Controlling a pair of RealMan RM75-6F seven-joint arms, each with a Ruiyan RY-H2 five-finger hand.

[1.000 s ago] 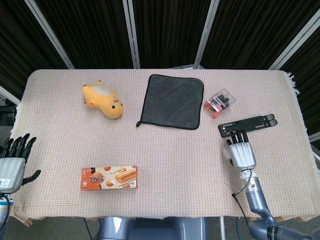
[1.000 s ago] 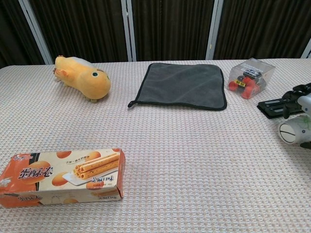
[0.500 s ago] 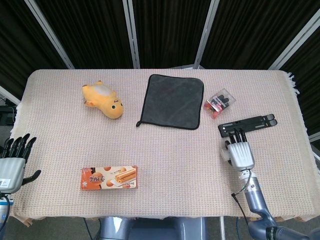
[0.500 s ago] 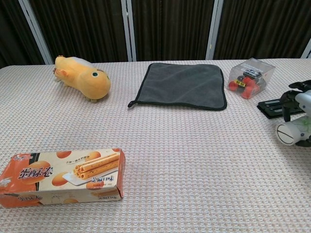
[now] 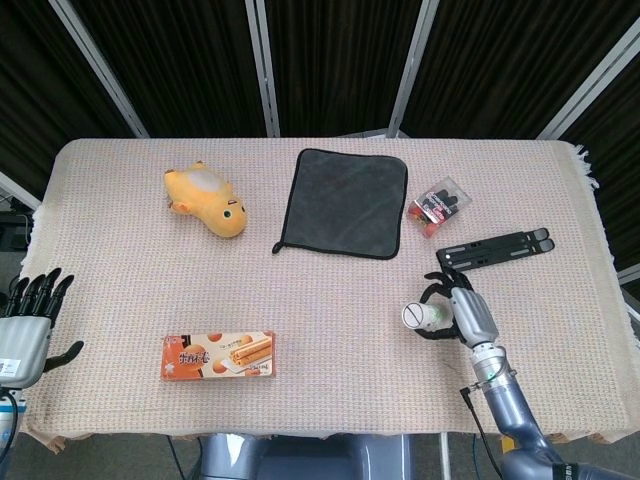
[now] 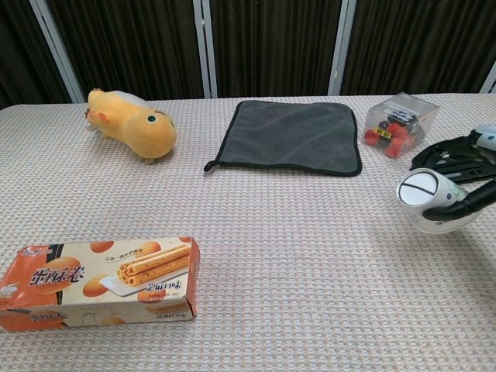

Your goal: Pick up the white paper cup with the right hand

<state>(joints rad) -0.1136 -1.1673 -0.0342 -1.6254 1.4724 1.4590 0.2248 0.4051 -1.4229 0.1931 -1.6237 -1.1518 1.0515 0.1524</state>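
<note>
The white paper cup (image 5: 418, 316) lies on its side in my right hand (image 5: 465, 315), its round bottom facing left. Dark fingers (image 5: 436, 296) wrap around its body. In the chest view the cup (image 6: 422, 195) shows at the right edge, just above the cloth-covered table, with the fingers (image 6: 467, 203) of the right hand (image 6: 474, 177) curled over it. My left hand (image 5: 26, 328) hangs open over the table's left edge, holding nothing.
A black folding stand (image 5: 497, 248) lies just behind the right hand. A clear box of red items (image 5: 436, 206), a grey cloth (image 5: 347, 201) and a yellow plush toy (image 5: 207, 200) sit further back. A snack box (image 5: 218, 355) lies at the front left.
My right hand turned onto its side and shifted left, away from the black stand. The cup, earlier hidden under the hand, now shows in its grip with the bottom facing left.
</note>
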